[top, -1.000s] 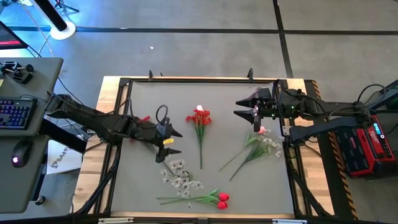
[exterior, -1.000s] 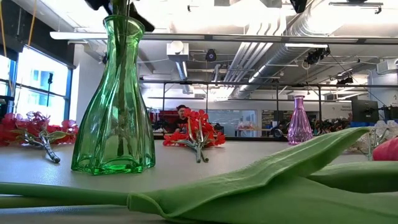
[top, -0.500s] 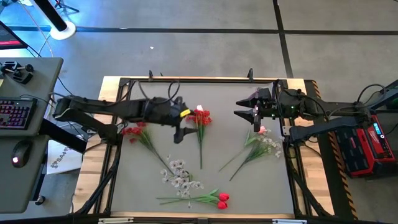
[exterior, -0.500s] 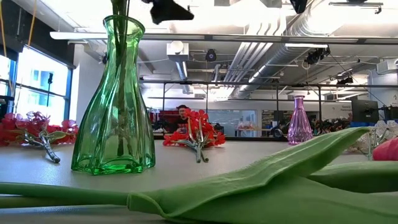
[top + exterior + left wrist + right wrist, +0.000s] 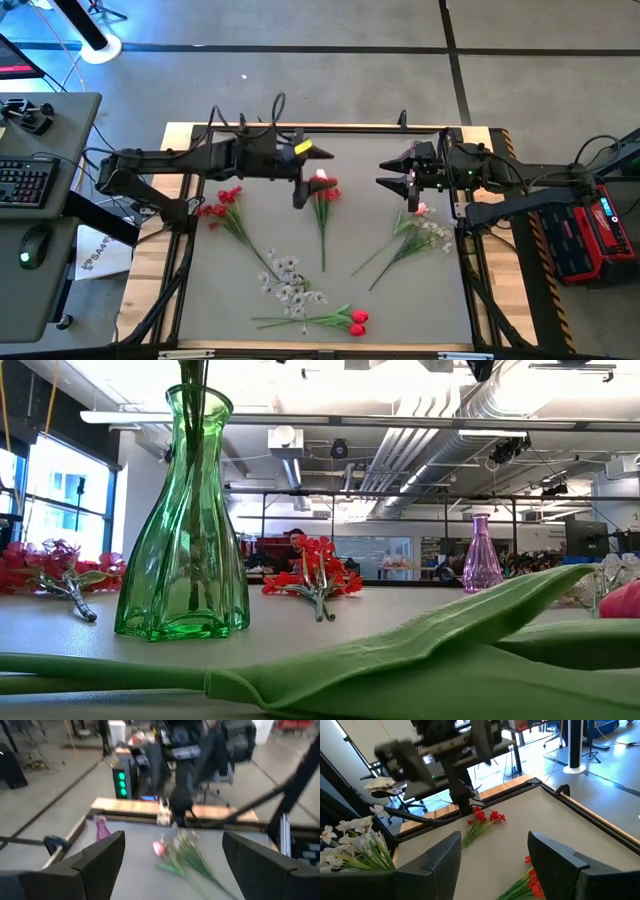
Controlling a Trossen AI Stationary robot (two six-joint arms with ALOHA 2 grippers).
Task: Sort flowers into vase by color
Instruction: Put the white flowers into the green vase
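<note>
Left gripper (image 5: 305,175) hangs over the far middle of the table (image 5: 230,290), just beside the blossoms of the central red cluster stem (image 5: 322,200). Fingers spread wide, nothing between them; the left wrist view shows both fingers (image 5: 95,857) apart with the pink tulip and white sprays lying on the table beyond.

Right gripper (image 5: 398,173) waits over the table on the other side of the central red cluster stem, fingers parted, nothing held; the right wrist view shows the gap empty.

Flowers, placed from the central red cluster stem:
- second red cluster stem (image 5: 228,208) lies on the left-arm side, near the table edge, blossoms toward the far edge.
- white sprays (image 5: 290,282) lie nearer the front edge, close to the stem's foot.
- two red tulips (image 5: 357,321) lie beyond the white sprays, near the front edge.
- pink tulip with white sprays (image 5: 420,228) lies on the right-arm side, just below the right gripper.

Low view: green vase (image 5: 186,520) upright with green stems inside; small purple vase (image 5: 481,555) stands farther back.
</note>
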